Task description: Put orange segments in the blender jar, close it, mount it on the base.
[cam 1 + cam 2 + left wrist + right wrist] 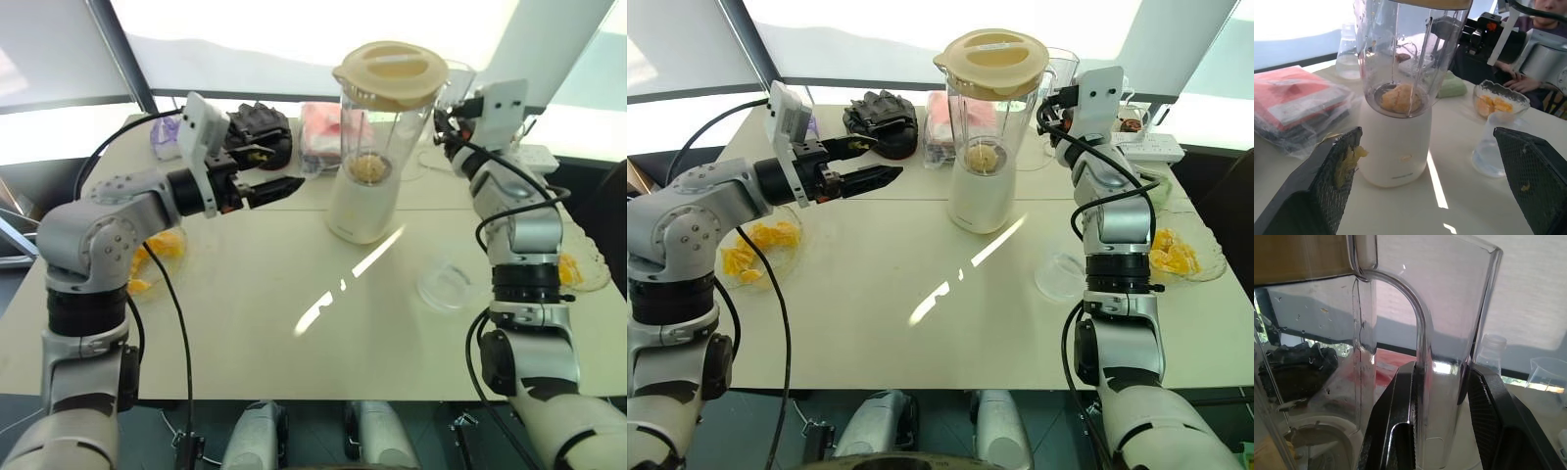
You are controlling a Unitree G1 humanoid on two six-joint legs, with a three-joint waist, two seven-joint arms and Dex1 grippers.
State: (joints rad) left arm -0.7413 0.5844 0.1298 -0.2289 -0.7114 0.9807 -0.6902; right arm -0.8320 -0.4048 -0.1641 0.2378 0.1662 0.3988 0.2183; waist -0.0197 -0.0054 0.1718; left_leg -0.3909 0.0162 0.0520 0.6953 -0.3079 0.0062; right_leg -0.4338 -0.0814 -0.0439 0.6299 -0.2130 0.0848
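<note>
Head view: clear blender jar [991, 127], cream lid [992, 57] on, is sitting on the cream-white base [981, 203] mid-worktop [921, 323].
Left wrist: orange segments [1399, 98] are lying at jar bottom; left claw [1435, 171] is gaping wide, empty.
Right wrist: right claw [1442, 401] is clamping the jar's handle [1442, 382].

Clear glossy plastic blender jar [384, 137] sits on a smooth cream base [361, 211]; table [294, 294] is matt.
</note>
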